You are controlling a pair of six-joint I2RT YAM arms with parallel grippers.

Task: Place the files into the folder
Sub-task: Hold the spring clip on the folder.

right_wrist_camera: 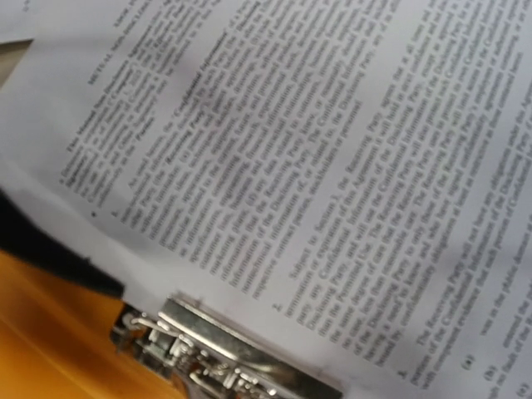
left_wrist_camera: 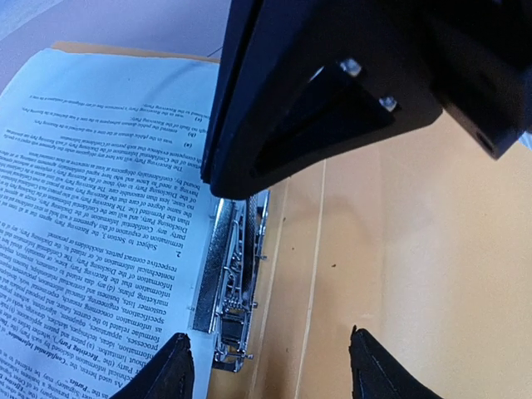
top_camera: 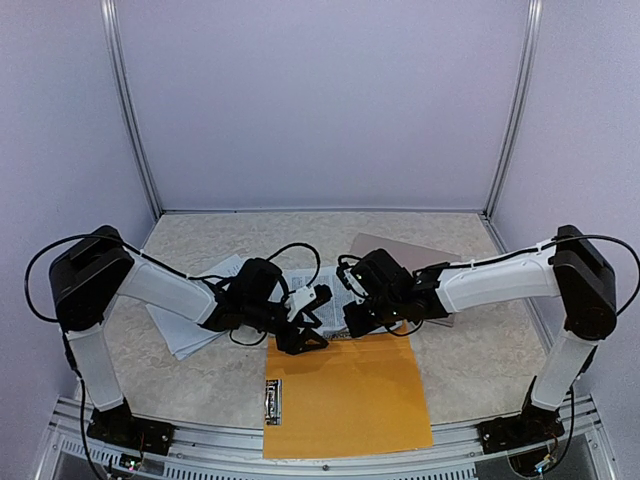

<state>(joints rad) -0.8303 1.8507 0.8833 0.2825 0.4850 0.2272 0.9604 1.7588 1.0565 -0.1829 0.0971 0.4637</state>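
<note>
The orange folder (top_camera: 345, 395) lies open at the near middle of the table. One printed file sheet (top_camera: 325, 295) lies just beyond its far edge, between both grippers. More files (top_camera: 185, 325) are fanned out to the left. My left gripper (top_camera: 305, 338) hovers open over the folder (left_wrist_camera: 416, 266). Its fingertips (left_wrist_camera: 166, 374) straddle a metal clip (left_wrist_camera: 233, 274) that runs along the sheet's (left_wrist_camera: 91, 208) edge. My right gripper (top_camera: 355, 322) is shut at the sheet's right side. In the right wrist view the sheet (right_wrist_camera: 316, 166) hides its fingers, so I cannot tell whether they pinch it. The clip (right_wrist_camera: 224, 366) shows below.
A taupe cover (top_camera: 405, 248) lies behind the right arm at the back. A small metal fastener (top_camera: 273, 400) sits at the folder's left edge. The right arm's black housing (left_wrist_camera: 332, 83) hangs close above my left gripper. Walls enclose the back and both sides.
</note>
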